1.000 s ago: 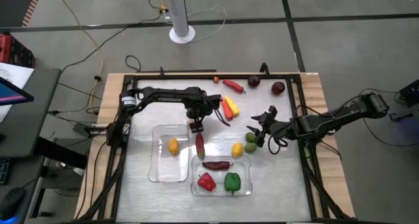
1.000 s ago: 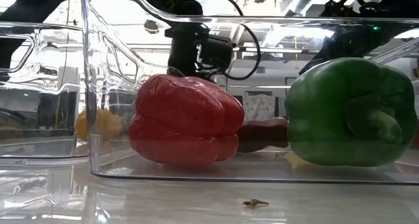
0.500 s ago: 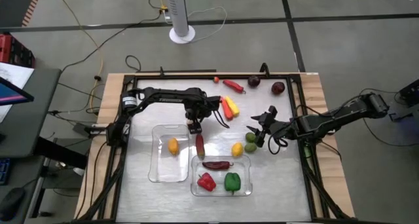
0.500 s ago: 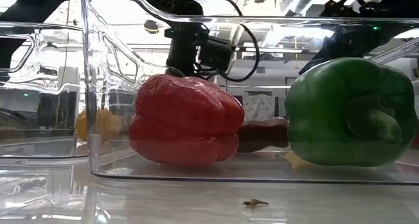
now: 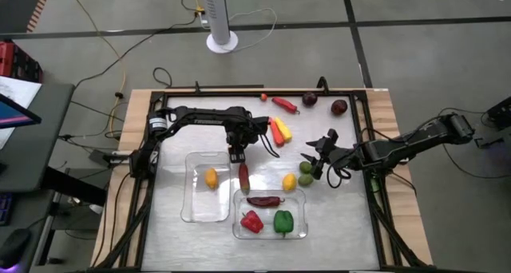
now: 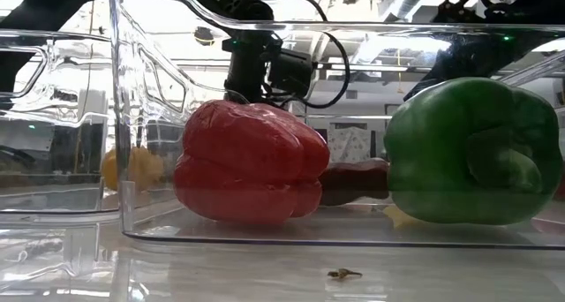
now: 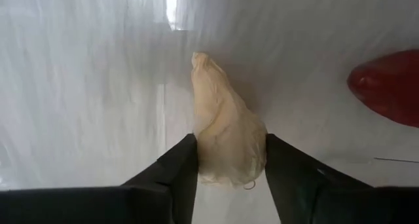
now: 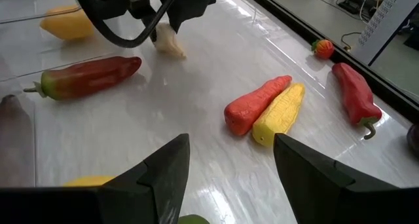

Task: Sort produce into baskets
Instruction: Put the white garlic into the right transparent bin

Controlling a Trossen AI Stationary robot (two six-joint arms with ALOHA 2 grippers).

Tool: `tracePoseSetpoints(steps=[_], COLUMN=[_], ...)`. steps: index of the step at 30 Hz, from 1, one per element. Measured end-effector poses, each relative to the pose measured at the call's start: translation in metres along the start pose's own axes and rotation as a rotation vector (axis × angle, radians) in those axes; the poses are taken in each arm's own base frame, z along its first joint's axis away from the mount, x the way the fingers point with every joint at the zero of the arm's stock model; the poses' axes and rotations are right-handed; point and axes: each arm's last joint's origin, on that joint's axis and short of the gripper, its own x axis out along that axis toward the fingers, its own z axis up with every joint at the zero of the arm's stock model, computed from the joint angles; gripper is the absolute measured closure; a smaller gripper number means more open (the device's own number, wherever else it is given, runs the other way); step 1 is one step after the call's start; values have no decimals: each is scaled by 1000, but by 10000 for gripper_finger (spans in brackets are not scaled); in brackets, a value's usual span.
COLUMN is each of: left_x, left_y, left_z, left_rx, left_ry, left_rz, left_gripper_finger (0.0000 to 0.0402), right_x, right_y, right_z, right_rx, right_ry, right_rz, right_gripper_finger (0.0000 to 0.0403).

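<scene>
Now left gripper (image 7: pixel 226 160) upper-centre of table, fingers pinched on garlic (image 7: pixel 226 135) for lift toward baskets (image 5: pixel 205 187). Right gripper (image 8: pixel 230 160) waits mid-right beside lime (image 5: pixel 306 178), fingers parted, holding nothing.

Grey floor (image 5: pixel 415 73), white fan stand (image 5: pixel 221 17)

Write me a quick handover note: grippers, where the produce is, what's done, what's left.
Left gripper: shut on the garlic, on the table beside the red chilli.
Right gripper: open, empty, waiting near the lime.
Done: lemon in the left basket; red pepper, green pepper and a dark chilli in the right basket.
Left: the garlic and the loose pieces on the table.
</scene>
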Motion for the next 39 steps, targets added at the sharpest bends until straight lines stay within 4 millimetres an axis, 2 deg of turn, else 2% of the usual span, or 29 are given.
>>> tracePoseSetpoints(steps=[9,12,16,20,23,29,33,39], left_x=[-5,-24,-59,-87,-97,-99,-99,-99], left_y=[0,-1,-8,-31,-55,-107,-137,-156], left_z=[-2,-3,-4,-5,-4,-9,-16,-35], left_rx=[27,25,43,160,255,450,519,502], left_ry=[-12,-69,-200,-339,-402,-396,-367,-220], left_rz=[1,-28,-142,-364,-466,-496,-523,-523], left_gripper_finger=[277,277,278,278,278,278,278,278], right_x=[0,0,0,0,0,0,0,0], right_y=[0,0,0,0,0,0,0,0], right_z=[-1,-1,0,0,-1,-1,0,0], right_rx=[-4,-3,-3,-2,-3,3,6,7], right_ry=[5,5,4,4,5,5,5,3], right_rz=[-2,-2,-1,-1,-1,-1,0,0], right_gripper_finger=[155,155,155,155,155,155,155,155])
